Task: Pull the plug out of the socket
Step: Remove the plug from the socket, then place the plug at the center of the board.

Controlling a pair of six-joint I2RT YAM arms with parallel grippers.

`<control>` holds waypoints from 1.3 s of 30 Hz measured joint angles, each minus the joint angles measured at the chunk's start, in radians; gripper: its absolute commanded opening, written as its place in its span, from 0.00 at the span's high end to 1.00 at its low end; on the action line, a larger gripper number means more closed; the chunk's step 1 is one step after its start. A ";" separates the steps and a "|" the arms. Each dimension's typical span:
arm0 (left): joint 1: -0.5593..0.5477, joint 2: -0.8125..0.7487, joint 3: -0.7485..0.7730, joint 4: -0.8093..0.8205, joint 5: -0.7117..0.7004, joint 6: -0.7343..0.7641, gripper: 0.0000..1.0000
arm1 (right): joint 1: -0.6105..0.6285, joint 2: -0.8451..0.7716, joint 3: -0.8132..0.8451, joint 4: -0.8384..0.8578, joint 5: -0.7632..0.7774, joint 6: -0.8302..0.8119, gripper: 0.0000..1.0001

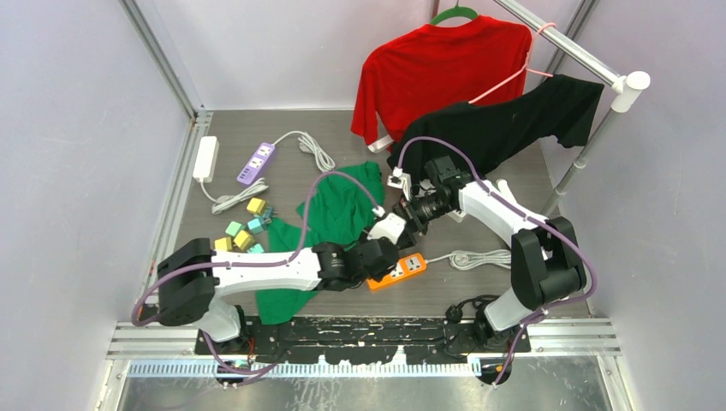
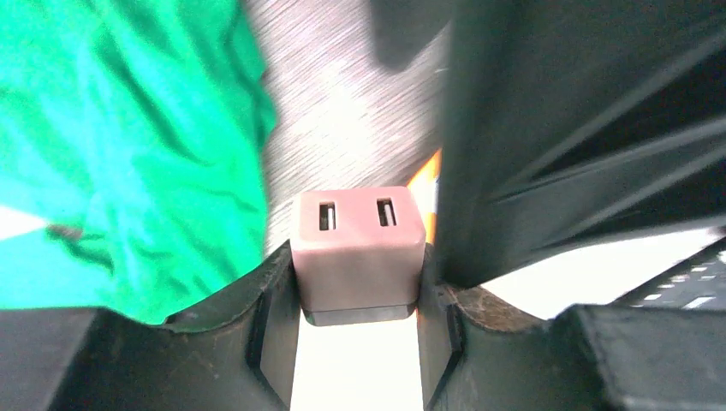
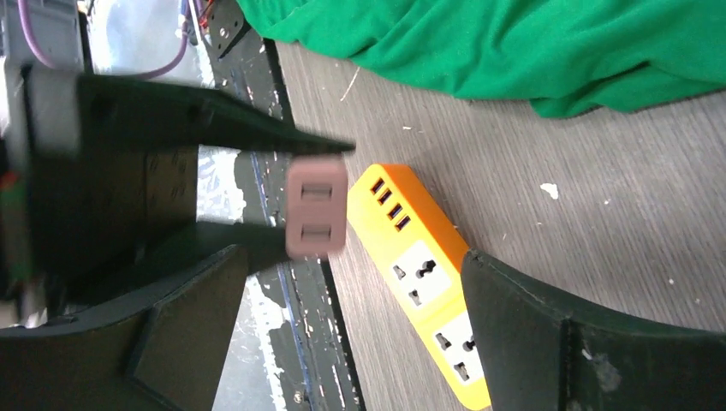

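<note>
The plug (image 2: 358, 248) is a small pinkish-white cube with two slots on its face. My left gripper (image 2: 358, 289) is shut on it, with a finger pressed against each side. In the top view the plug (image 1: 389, 229) sits above the table, between the two wrists. The socket is an orange power strip (image 1: 399, 271) lying flat on the table. In the right wrist view the plug (image 3: 316, 210) hangs clear of the strip (image 3: 424, 278), whose visible outlets are bare. My right gripper (image 3: 364, 330) stands wide open just behind the plug, holding nothing.
A green shirt (image 1: 342, 210) lies crumpled left of the strip. Red (image 1: 437, 68) and black (image 1: 514, 124) shirts hang on a rack at the back right. A purple strip (image 1: 257, 163), a white strip (image 1: 205, 158) and several coloured blocks (image 1: 244, 229) lie to the left. A white cord (image 1: 479, 257) trails right.
</note>
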 measured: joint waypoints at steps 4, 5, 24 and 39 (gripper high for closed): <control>0.005 -0.106 -0.159 0.016 -0.064 -0.060 1.00 | 0.004 -0.006 0.000 -0.020 -0.001 -0.040 0.00; 0.006 -0.136 -0.198 0.014 -0.087 -0.076 1.00 | 0.005 -0.007 0.000 -0.024 0.002 -0.046 0.00; 0.806 -0.716 -0.558 0.020 0.055 -0.274 1.00 | 0.010 -0.011 0.000 -0.031 0.065 -0.071 0.00; 1.307 -0.472 -0.520 0.072 0.308 -0.419 1.00 | 0.010 -0.011 0.000 -0.032 0.073 -0.077 0.00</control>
